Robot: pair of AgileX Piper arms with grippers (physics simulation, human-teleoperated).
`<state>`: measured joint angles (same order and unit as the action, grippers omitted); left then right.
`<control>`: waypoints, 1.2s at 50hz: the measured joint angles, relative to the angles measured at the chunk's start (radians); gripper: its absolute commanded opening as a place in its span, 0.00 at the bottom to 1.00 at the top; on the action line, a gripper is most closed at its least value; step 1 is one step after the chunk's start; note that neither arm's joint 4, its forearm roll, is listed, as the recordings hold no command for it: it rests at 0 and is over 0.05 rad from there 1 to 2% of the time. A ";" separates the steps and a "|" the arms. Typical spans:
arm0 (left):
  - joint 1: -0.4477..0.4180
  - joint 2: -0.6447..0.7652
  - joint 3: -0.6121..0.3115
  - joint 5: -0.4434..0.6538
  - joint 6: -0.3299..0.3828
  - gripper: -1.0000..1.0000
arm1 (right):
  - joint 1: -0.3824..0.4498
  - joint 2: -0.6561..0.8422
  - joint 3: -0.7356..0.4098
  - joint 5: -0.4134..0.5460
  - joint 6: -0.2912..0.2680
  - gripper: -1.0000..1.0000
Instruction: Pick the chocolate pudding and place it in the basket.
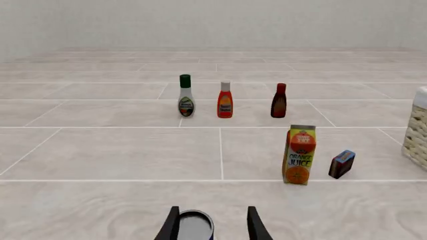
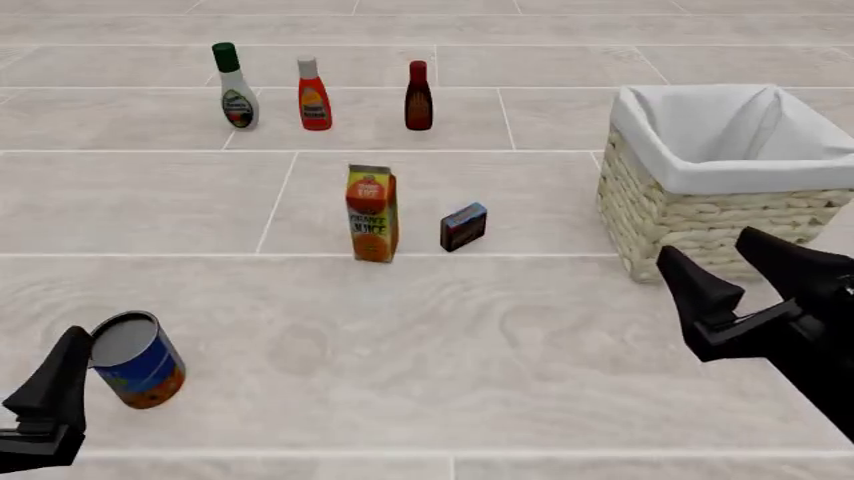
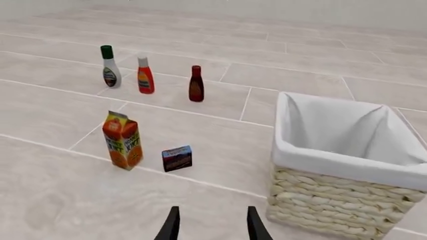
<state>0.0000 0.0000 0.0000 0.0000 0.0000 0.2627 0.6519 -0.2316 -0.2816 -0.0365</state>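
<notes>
Near the middle of the desk point(image 2: 534, 350) the pudding box point(image 2: 463, 227) stands just beside the juice carton point(image 2: 372, 213), apart from the basket point(image 2: 694, 215). Both sets of fingers, left point(image 1: 212, 224) and right point(image 2: 734, 275), gape empty; right looks better placed.

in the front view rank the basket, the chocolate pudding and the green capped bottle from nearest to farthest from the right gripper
From the right gripper:
1. Basket, right beside it, just beyond.
2. Chocolate pudding, mid-table, to its left.
3. Green-capped bottle, far back left.
</notes>
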 measured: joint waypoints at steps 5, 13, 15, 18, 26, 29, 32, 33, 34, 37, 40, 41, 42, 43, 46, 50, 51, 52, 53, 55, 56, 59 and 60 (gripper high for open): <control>0.000 0.000 0.000 0.000 0.000 1.00 | 0.007 0.023 -0.027 0.001 -0.002 1.00; 0.000 0.000 0.000 0.000 0.000 1.00 | 0.015 0.069 -0.076 0.001 0.001 1.00; 0.000 0.000 0.000 0.000 0.000 1.00 | 0.018 0.080 -0.088 0.001 0.003 1.00; 0.000 0.000 0.000 0.000 0.000 1.00 | 0.022 0.101 -0.107 0.001 0.005 1.00; 0.000 0.000 0.000 0.000 0.000 1.00 | 0.035 0.160 -0.153 -0.003 0.008 1.00; 0.000 0.000 0.000 0.000 0.000 1.00 | 0.037 0.184 -0.170 -0.004 0.011 1.00; 0.000 0.000 0.000 0.000 0.000 1.00 | 0.039 0.210 -0.188 -0.005 0.014 1.00; 0.000 0.000 0.000 0.000 0.000 1.00 | 0.039 0.219 -0.194 -0.005 0.016 1.00; 0.000 0.000 0.000 0.000 0.000 1.00 | 0.039 0.229 -0.200 -0.006 0.016 1.00; 0.000 0.000 0.000 0.000 0.000 1.00 | 0.039 0.255 -0.217 -0.008 0.018 1.00; 0.000 0.000 0.000 0.000 0.000 1.00 | 0.040 0.280 -0.234 -0.011 0.020 1.00; 0.000 0.000 0.000 0.000 0.000 1.00 | 0.040 0.288 -0.239 -0.012 0.020 1.00; 0.000 0.000 0.000 0.000 0.000 1.00 | 0.041 0.296 -0.244 -0.013 0.021 1.00; 0.000 0.000 0.000 0.000 0.000 1.00 | 0.041 0.304 -0.249 -0.014 0.021 1.00; 0.000 0.000 0.000 0.000 0.000 1.00 | 0.043 0.329 -0.263 -0.017 0.022 1.00; 0.000 0.000 0.000 0.000 0.000 1.00 | 0.045 0.359 -0.284 -0.021 0.020 1.00; 0.000 0.000 0.000 0.000 0.000 1.00 | 0.045 0.367 -0.290 -0.021 0.018 1.00; 0.000 0.000 0.000 0.000 0.000 1.00 | 0.046 0.375 -0.296 -0.021 0.017 1.00; 0.000 0.000 0.000 0.000 0.000 1.00 | 0.047 0.383 -0.303 -0.020 0.016 1.00; 0.000 0.000 0.000 0.000 0.000 1.00 | 0.048 0.400 -0.316 -0.019 0.014 1.00; 0.000 0.000 0.000 0.000 0.000 1.00 | 0.050 0.408 -0.323 -0.018 0.013 1.00; 0.000 0.000 0.000 0.000 0.000 1.00 | 0.054 0.431 -0.342 -0.017 0.009 1.00; 0.000 0.000 0.000 0.000 0.000 1.00 | 0.056 0.439 -0.348 -0.016 0.008 1.00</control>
<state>0.0000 0.0000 0.0000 0.0000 0.0000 0.3184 1.0904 -0.5797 -0.2980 -0.0284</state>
